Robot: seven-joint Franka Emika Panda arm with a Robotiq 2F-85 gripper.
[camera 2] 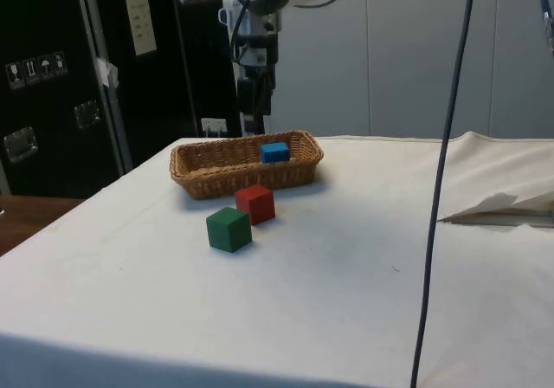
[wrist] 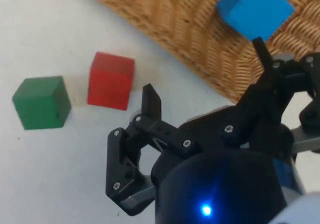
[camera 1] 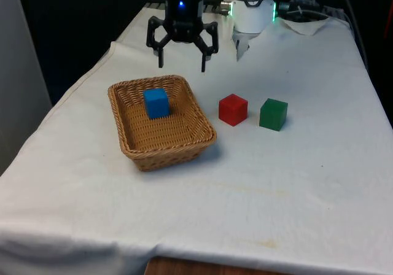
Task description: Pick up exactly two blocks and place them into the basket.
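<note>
One block down, one to go by the look of it. The claw (camera 1: 182, 59) hangs in the air with its fingers spread wide and nothing between them, above the edge of the wicker basket (camera 1: 203, 141), on the side toward the red block.

Below and to the left of the claw, the blue block (camera 1: 156, 102) sits inside the basket, resting against the inner slope of the far wall, so it looks slightly tilted. Off to the claw's side on the front view's right, the red block (camera 1: 233, 109) sits on the white cloth (camera 1: 184, 207) just beside the basket's rim but not touching it. The green block (camera 1: 273, 114) is next to the red one, further out from the claw, with a small gap between the two.

Stuff that could go wrong from here, imo:

- The red block is the obvious next grab, but it sits close to the basket wall. If the claw comes down with a finger on the basket side, that finger could clip the rim and shove the basket.
- The red and green blocks are close neighbours. A sloppy descent could nudge the green one, or pinch both.
- The task says exactly two, so grabbing red AND then green would overshoot.
- Dropping from too high could bounce the block off the blue one and out.
</note>
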